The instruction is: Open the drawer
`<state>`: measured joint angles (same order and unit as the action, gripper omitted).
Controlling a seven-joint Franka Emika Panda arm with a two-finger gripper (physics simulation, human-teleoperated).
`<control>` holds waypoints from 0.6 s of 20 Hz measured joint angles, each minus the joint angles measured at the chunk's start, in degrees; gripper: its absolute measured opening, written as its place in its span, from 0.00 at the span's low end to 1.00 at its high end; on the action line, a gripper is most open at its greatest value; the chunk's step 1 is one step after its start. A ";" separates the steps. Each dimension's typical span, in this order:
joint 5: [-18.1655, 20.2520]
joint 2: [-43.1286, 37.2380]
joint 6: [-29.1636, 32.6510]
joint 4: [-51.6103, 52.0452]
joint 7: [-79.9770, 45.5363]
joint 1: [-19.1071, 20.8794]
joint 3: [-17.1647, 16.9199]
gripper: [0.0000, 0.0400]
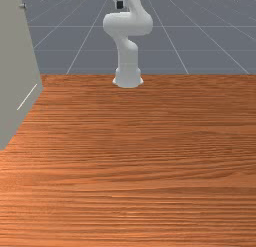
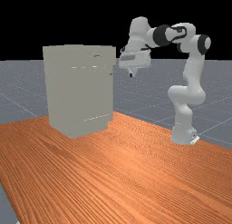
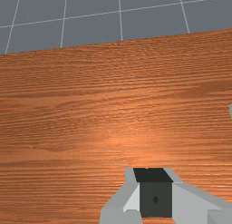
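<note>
In the front view, the gripper (image 1: 119,4) is at the top, right of the grey-beige cabinet (image 1: 15,66). The far view has the gripper (image 2: 131,74) hanging in the air right of the cabinet (image 2: 79,91), with a visible gap between them, near the height of its upper part. A small dark knob (image 2: 111,74) is at the cabinet's right edge; a knob (image 1: 22,6) also stands out in the front view. Which drawer it belongs to, I cannot tell. In the wrist view, the gripper (image 3: 155,191) is over the wood; whether it is open or shut is unclear.
The cabinet stands on the orange-brown table (image 2: 131,173), its bulk on the far view's left. Thin pale lines cross its side near top and bottom. In the wrist view a grey sliver (image 3: 230,110) shows beside the table surface (image 3: 90,105), whose edge borders the grey floor.
</note>
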<state>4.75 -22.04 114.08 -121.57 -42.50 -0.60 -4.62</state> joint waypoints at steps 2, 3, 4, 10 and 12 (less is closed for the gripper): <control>-0.15 -3.91 -2.01 0.98 -0.84 -0.58 1.18 0.00; -0.34 -5.13 -3.15 2.69 -1.32 -0.64 1.55 0.00; -0.64 -5.84 -4.42 4.96 -1.73 -0.56 1.77 0.00; -6.64 -6.08 -10.91 23.41 -1.57 4.98 -2.80 0.00; -7.32 -5.51 -11.58 28.18 -1.23 7.42 -6.58 0.00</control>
<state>-2.57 -27.55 102.50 -93.40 -43.73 6.83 -11.20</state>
